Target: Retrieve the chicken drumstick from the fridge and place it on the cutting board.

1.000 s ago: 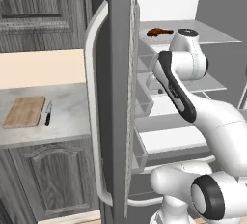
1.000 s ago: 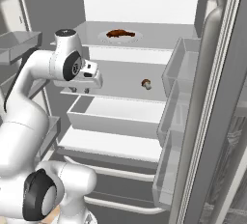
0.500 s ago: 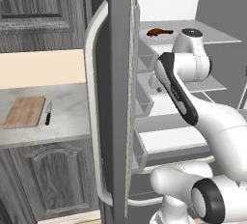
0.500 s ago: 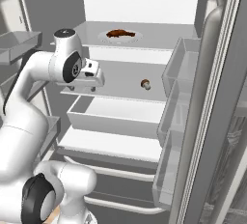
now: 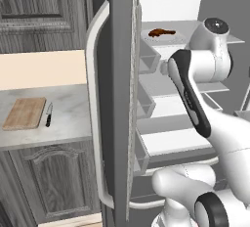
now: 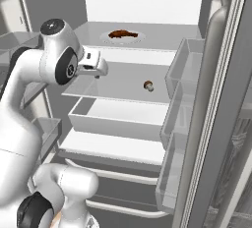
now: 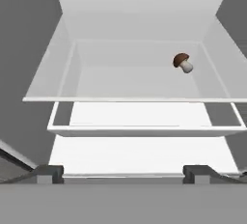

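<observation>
rising slightly at the open fridge (image 6: 211, 99), my end effector (image 6: 101, 66) has lifted since a second ago, fingertips (image 7: 48, 172) wide apart, empty. chicken drumstick (image 6: 122, 34) sits on the plate (image 6: 138, 38), top shelf; reach not yet started. mushroom (image 7: 182, 63) below.

Fridge (image 6: 216, 99) open; drumstick (image 6: 122, 34) on plate (image 6: 140, 37) on top shelf, at back. Mushroom (image 6: 148, 86) on shelf below, right side. Cutting board (image 5: 24, 113) on table (image 5: 68, 123) left of fridge, knife (image 5: 48, 116) just right of it.

Three views into open fridge (image 6: 147, 6)
</observation>
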You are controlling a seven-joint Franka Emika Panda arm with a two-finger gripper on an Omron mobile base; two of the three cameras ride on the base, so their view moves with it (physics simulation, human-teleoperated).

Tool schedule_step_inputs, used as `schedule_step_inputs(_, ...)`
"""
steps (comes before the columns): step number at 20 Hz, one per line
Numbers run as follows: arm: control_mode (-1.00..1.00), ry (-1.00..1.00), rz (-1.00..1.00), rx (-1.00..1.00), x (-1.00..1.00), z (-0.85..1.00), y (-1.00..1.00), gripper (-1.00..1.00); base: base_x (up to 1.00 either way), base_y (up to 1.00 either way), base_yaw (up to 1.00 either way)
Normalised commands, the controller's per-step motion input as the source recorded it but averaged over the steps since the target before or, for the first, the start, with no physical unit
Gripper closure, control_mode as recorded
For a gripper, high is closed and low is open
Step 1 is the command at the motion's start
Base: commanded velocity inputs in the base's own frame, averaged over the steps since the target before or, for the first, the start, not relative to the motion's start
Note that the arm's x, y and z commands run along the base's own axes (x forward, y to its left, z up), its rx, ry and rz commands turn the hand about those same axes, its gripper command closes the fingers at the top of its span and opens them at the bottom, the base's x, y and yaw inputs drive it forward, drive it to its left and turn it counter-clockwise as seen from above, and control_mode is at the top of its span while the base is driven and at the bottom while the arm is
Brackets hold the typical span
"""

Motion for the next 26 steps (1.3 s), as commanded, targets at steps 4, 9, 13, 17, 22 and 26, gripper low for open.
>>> schedule_step_inputs(4, -1.00, -0.31, -0.07, 0.00, -0.14, 0.85, -0.01, -1.00, 0.00, 0.00, 0.00)
schedule_step_inputs(9, -1.00, -0.22, -0.06, 0.00, -0.03, 0.50, -0.07, -1.00, 0.00, 0.00, 0.00)
schedule_step_inputs(13, -1.00, -0.12, -0.04, 0.00, 0.00, 0.38, -0.01, -1.00, 0.00, 0.00, 0.00)
schedule_step_inputs(17, -1.00, -0.17, -0.02, 0.00, 0.00, 0.45, 0.00, -1.00, 0.00, 0.00, 0.00)
schedule_step_inputs(22, -1.00, -0.04, 0.00, 0.00, 0.24, 0.15, 0.00, -1.00, 0.00, 0.00, 0.00)
schedule_step_inputs(26, -1.00, 0.00, 0.00, 0.00, 0.50, 0.00, 0.00, -1.00, 0.00, 0.00, 0.00)
